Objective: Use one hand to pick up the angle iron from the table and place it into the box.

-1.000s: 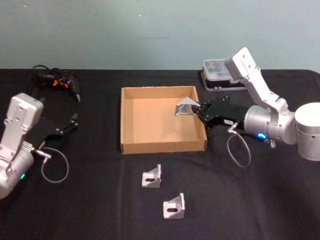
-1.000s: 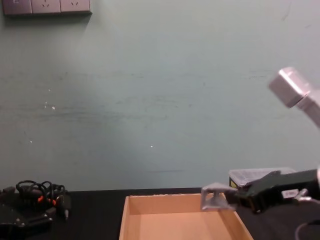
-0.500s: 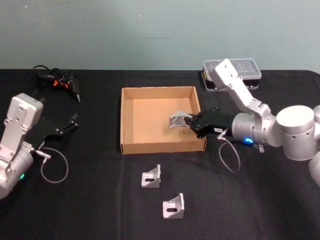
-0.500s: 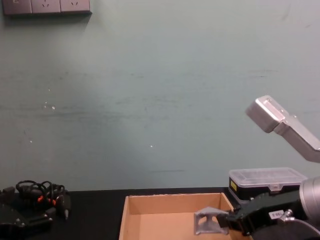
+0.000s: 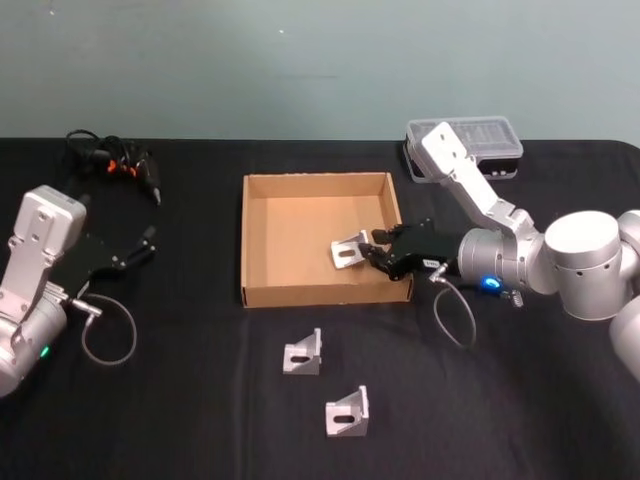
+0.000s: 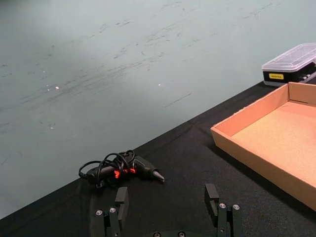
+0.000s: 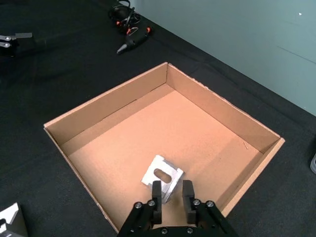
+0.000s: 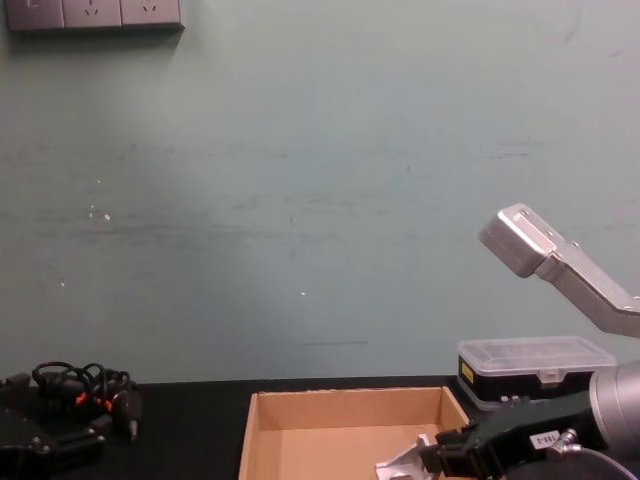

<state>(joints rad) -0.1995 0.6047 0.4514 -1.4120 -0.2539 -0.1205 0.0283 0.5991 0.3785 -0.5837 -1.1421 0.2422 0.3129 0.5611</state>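
The box [image 5: 262,238] is a shallow brown cardboard tray in the middle of the table [image 5: 200,400]. My right gripper [image 5: 373,252] reaches over its right wall, low inside, and is opening to release a silver angle iron [image 5: 347,252]. In the right wrist view the angle iron [image 7: 162,177] tilts just above the box floor [image 7: 148,133], its near edge loose between the right gripper's parting fingers. The chest view has the angle iron [image 8: 403,463] and right gripper [image 8: 438,462] down in the box [image 8: 330,435]. Two more angle irons [image 5: 303,354] [image 5: 348,412] lie on the table in front of the box. My left gripper [image 5: 143,245] is parked at the left, open, as also seen in the left wrist view [image 6: 167,202].
A clear-lidded plastic case [image 5: 465,140] stands at the back right, behind my right arm. A black tool with coiled cable [image 5: 112,160] lies at the back left. Bare black tabletop stretches along the front and right.
My right gripper has carried the angle iron from above the box's right rim leftward and down, close to the floor. The left arm has not moved.
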